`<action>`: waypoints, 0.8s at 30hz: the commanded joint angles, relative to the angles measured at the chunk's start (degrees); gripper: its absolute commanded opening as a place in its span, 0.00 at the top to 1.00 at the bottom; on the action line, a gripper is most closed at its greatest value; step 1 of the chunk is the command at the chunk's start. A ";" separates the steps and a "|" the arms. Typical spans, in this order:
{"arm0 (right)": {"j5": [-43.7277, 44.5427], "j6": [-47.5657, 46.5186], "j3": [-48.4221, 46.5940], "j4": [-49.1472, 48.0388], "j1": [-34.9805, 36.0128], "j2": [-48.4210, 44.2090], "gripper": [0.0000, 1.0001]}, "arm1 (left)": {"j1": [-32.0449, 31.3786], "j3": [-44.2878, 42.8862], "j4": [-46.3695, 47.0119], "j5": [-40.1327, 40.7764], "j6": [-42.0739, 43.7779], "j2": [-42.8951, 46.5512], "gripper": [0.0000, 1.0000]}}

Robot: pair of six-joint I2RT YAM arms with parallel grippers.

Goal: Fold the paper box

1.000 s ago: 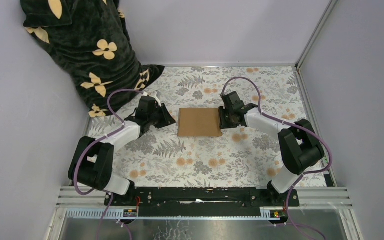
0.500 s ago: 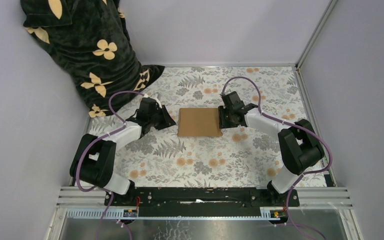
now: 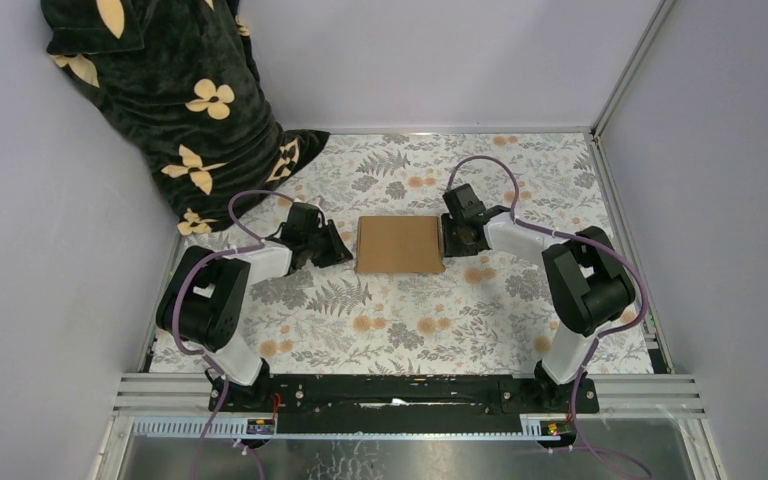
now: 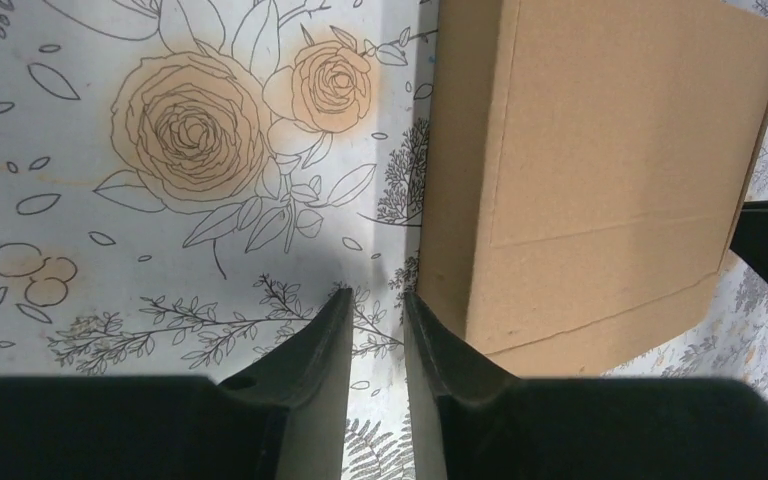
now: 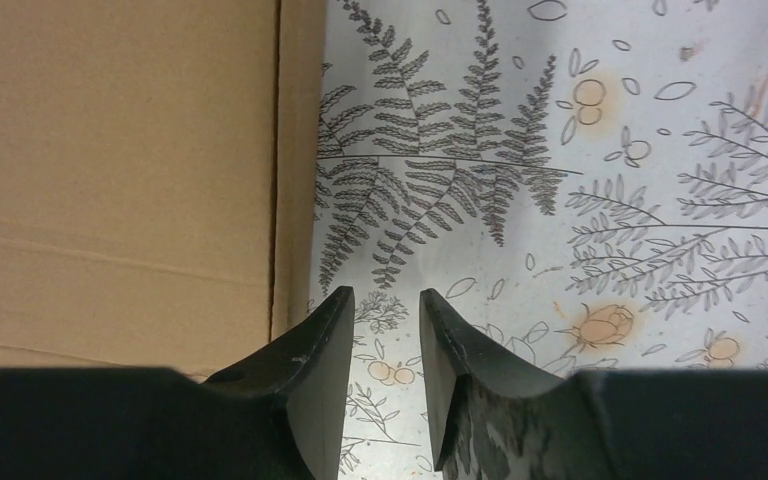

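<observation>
The paper box [image 3: 398, 244] lies closed and flat on the flowered table cover, a plain brown cardboard rectangle. My left gripper [image 3: 343, 250] sits low just off its left edge. In the left wrist view the left gripper [image 4: 376, 295] stands open by a narrow gap with only the cover between its fingers, and the right finger lies close against the side wall of the paper box [image 4: 600, 180]. My right gripper [image 3: 447, 240] is at the box's right edge. In the right wrist view the right gripper [image 5: 385, 292] is narrowly open and empty, beside the paper box [image 5: 110, 170].
A dark cloth with cream flowers [image 3: 175, 100] hangs over the back left corner and reaches the table. Grey walls close the back and both sides. The flowered cover [image 3: 400, 320] stretches toward the metal rail [image 3: 400, 390] at the near edge.
The left arm has folded in and its gripper has come down, still just off the box's left edge. The right arm's elbow has drawn inward. The box has stayed put.
</observation>
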State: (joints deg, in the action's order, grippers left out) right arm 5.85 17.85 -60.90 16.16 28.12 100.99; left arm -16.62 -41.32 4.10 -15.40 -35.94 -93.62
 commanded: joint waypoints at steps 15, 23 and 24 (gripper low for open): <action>-2.53 1.28 -0.33 -2.55 -0.18 -1.99 0.47 | -1.43 0.16 -0.58 1.72 0.11 1.86 0.57; 2.06 3.75 2.45 -1.83 -0.51 -7.75 0.20 | -1.36 2.56 -2.76 6.55 -1.41 9.79 0.44; 2.52 3.80 2.46 -1.28 -0.52 -8.33 0.11 | -1.39 2.36 -3.30 6.85 -1.41 10.27 0.40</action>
State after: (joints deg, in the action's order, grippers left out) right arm 5.32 20.38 -58.41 14.68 27.92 96.99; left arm -17.63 -38.94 2.22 -11.55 -36.84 -86.43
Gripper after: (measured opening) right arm 0.785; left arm 0.545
